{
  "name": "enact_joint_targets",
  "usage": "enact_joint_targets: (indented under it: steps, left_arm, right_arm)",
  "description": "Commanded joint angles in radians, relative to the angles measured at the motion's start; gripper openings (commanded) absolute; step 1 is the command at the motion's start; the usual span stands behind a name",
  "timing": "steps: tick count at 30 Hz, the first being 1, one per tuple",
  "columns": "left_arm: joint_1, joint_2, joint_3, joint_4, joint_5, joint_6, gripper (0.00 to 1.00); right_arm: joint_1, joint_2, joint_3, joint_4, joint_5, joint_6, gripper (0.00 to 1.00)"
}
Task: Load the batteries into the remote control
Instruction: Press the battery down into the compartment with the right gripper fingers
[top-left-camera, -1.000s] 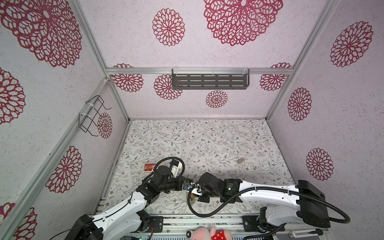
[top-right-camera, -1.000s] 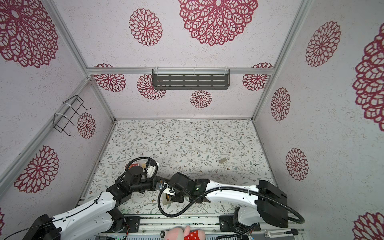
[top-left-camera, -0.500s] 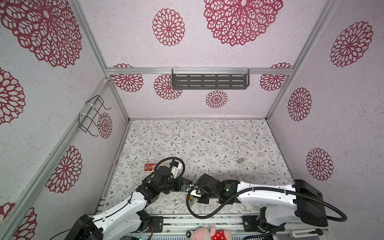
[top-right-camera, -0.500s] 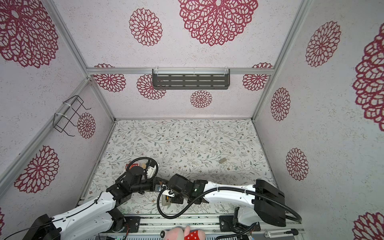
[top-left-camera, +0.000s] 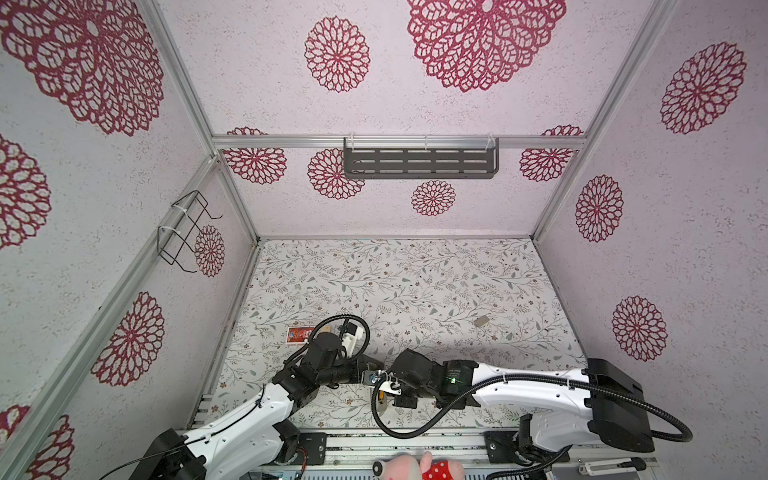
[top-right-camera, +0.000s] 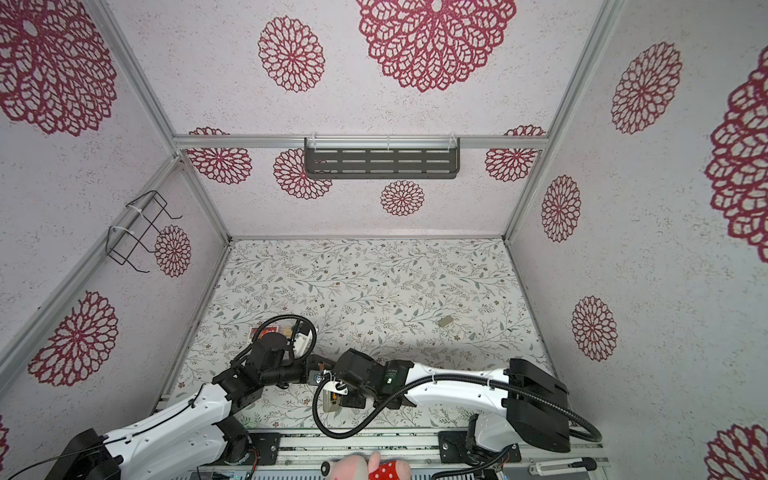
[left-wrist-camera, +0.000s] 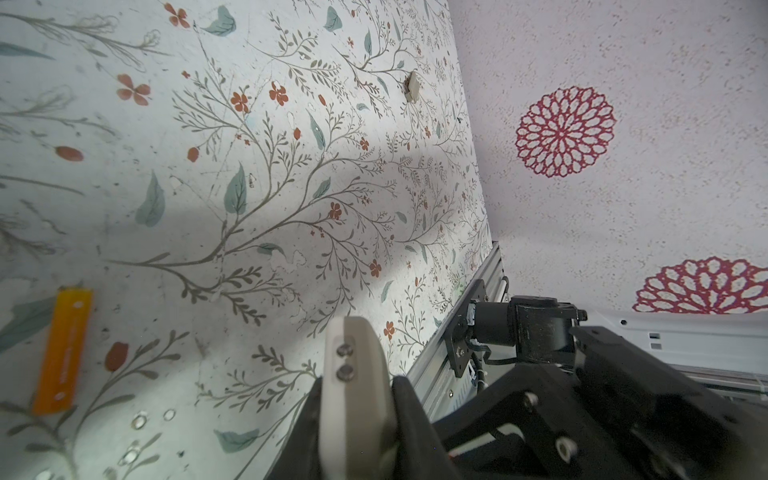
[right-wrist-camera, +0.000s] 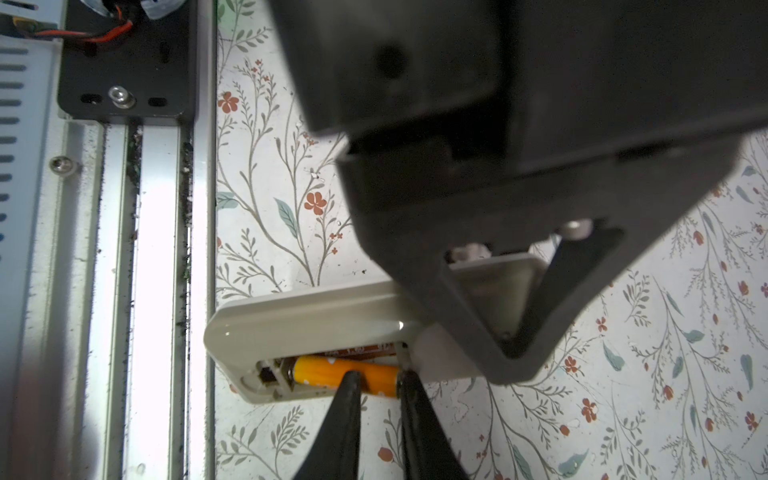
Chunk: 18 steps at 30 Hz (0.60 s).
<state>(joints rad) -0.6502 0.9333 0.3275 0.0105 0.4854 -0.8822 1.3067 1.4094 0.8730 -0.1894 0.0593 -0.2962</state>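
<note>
My left gripper (left-wrist-camera: 357, 386) is shut on the remote control (left-wrist-camera: 361, 357), holding the slim beige handset on edge just above the table near the front rail. In the right wrist view the remote control (right-wrist-camera: 307, 316) shows its open battery bay. An orange battery (right-wrist-camera: 328, 372) lies in the bay, with a darker printed strip behind it. My right gripper (right-wrist-camera: 378, 376) has its fingertips a narrow gap apart, resting on that battery without clamping it. Another orange battery (left-wrist-camera: 62, 353) lies on the table. In both top views the two grippers meet at front centre (top-left-camera: 374, 378) (top-right-camera: 328, 378).
A small tan wooden block (top-left-camera: 481, 321) (left-wrist-camera: 413, 86) lies on the floral table to the right. The red card box (top-left-camera: 300, 333) sits behind the left arm. An aluminium rail (right-wrist-camera: 158, 249) runs along the front edge. A shelf (top-left-camera: 419, 163) and wire basket (top-left-camera: 183, 232) hang on the walls.
My right gripper has edged slightly left toward the left gripper, and its jaws have narrowed a touch. The left arm and the remote control have stayed still.
</note>
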Motion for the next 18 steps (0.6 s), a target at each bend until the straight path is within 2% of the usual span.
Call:
enact_joint_targets:
  steps: [1,18]
  left_arm:
    - [-0.009,-0.026,0.015,0.104,0.016,-0.006,0.0]
    - [-0.009,-0.05,0.004,0.121,0.002,-0.017,0.0]
  right_arm:
    - [0.028,0.022,0.016,-0.042,-0.042,-0.019,0.19]
    - [0.037,0.035,0.024,-0.055,-0.036,-0.023,0.14]
